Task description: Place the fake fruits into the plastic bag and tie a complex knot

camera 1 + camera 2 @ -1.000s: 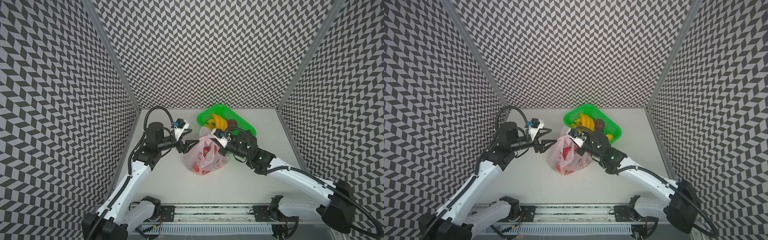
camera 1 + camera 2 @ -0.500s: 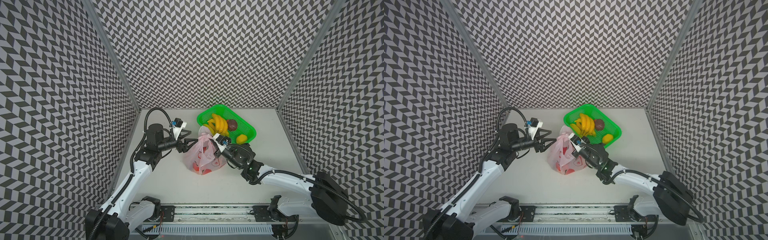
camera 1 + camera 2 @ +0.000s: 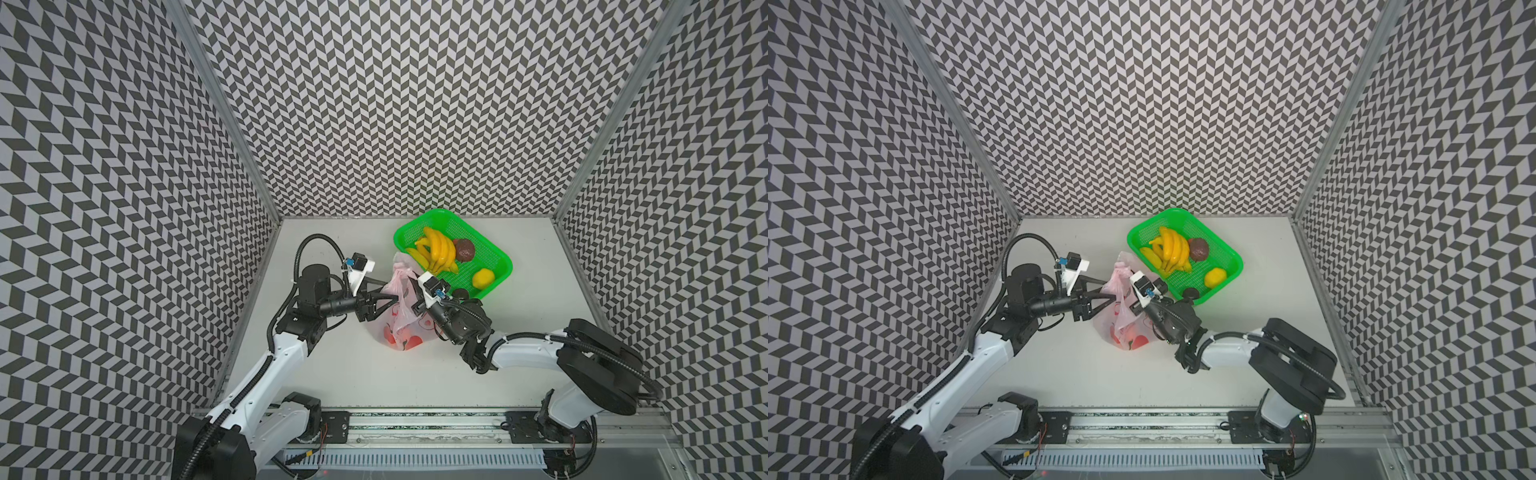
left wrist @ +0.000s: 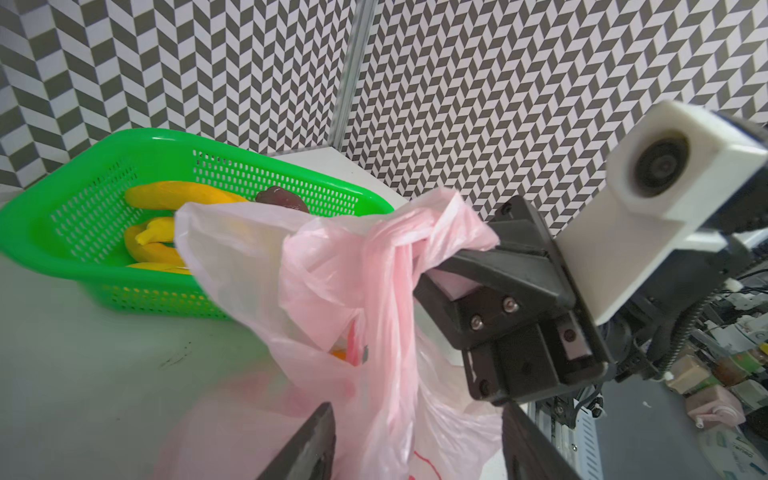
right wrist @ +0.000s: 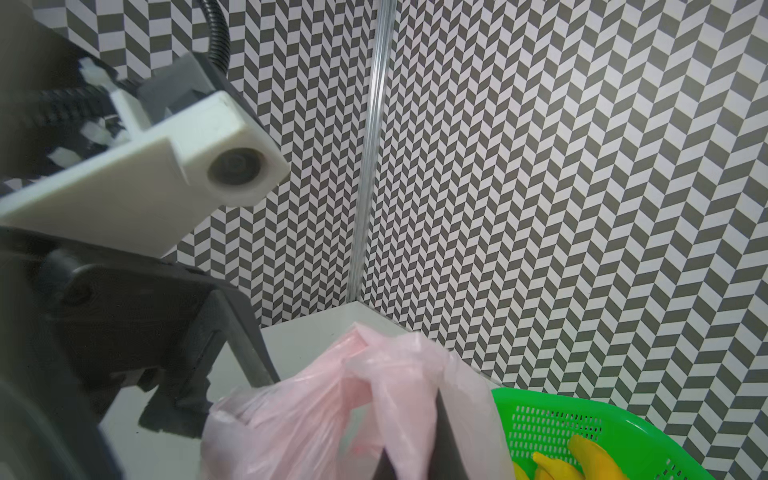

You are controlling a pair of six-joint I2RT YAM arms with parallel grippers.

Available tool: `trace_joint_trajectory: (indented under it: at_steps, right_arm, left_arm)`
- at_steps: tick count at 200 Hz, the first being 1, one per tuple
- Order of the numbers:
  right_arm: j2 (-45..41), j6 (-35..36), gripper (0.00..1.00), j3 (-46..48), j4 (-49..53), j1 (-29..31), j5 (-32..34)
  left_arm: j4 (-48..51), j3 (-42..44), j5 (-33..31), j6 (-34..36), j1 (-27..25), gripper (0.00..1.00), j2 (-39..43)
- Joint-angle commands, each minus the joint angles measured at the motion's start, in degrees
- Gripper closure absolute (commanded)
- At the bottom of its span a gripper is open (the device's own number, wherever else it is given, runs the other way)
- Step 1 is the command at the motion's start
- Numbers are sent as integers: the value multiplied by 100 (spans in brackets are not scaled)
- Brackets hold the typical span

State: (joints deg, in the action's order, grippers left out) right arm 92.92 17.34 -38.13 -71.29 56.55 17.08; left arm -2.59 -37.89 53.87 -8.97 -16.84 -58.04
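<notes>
Chevron-walled table [image 3: 332,374], right end effector [image 4: 428,276] pinching plastic bag [image 3: 401,328] (its handle), left end effector [image 4: 415,415] parted.

A green mesh basket [image 3: 488,253] sits on the white bench [image 3: 353,374], near the back chevron-patterned wall [image 3: 415,104]. A metal rail [image 3: 415,428] lines the bench edge farthest from the basket.

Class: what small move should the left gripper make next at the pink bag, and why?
Probably move the open left gripper further in around the pink handle strip: its jaws stand open astride it, while the right gripper is shut on the twisted handles.
</notes>
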Motion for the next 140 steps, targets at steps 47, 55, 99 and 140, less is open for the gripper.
trace_joint_trajectory:
  at_steps: [47,55,99,140]
  right_arm:
    - [675,-583,100,-404,-1510,152,349]
    - [723,-669,100,-431,-1558,167,336]
    - [909,-1110,100,-505,-1748,235,193]
    - [991,-1383,100,-509,-1795,294,-39]
  left_arm:
    - [-831,200,10,-383,-500,36,-97]
    - [-882,215,-29,-403,-548,36,-137]
    - [-1566,364,-130,-772,-769,36,-227]
    - [-1809,403,-233,-850,-886,35,-333]
